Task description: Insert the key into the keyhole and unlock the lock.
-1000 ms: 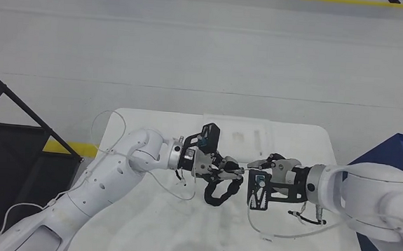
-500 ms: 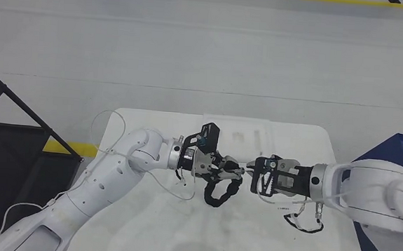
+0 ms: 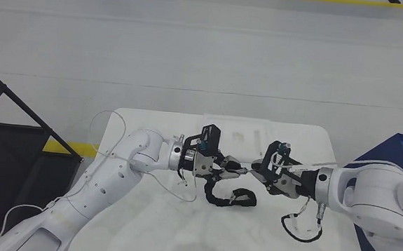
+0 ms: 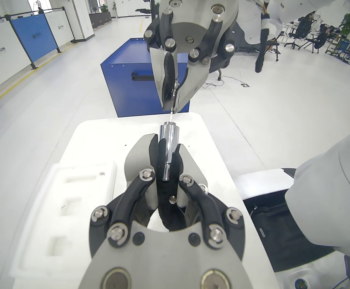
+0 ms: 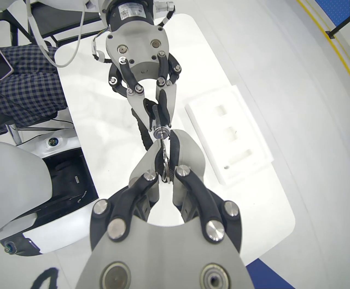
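Our left gripper (image 4: 166,145) clamps the shiny silver cylinder lock (image 4: 169,133) while our right gripper (image 5: 165,142) pinches the flat metal key (image 5: 165,163), tip at the keyhole (image 5: 162,133).

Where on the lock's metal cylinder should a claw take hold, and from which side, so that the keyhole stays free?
Grip the cylinder across its round sides on the rear half, coming from the end opposite the keyhole, as the left claw does. The keyhole end faces the right claw with the key, and the black cable trails underneath, so keep those clear.
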Controlling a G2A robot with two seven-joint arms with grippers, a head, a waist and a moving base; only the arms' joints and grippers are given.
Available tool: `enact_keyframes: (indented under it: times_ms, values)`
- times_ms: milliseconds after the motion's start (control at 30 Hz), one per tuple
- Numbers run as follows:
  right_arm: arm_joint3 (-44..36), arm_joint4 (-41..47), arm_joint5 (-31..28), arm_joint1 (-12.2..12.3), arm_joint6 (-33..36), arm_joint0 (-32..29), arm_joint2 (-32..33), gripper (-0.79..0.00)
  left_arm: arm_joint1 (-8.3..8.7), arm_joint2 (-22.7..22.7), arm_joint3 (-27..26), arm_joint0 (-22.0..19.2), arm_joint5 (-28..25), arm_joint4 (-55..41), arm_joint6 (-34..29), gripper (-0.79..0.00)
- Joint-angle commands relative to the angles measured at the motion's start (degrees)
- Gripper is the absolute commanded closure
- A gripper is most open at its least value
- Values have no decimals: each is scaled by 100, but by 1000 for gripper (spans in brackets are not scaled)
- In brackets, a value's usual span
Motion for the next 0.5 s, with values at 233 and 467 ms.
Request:
enact_keyframes:
  times_ms: [233, 467]
  values:
    - [-46, 153, -49, 29, 35, -195, 248, -785, -23, 99, 217, 61, 108, 394, -286, 0]
    - [-156, 81, -184, 59, 50, -363, 448, -785, -78, 357, 524, 108, 262, 542, -647, 0]
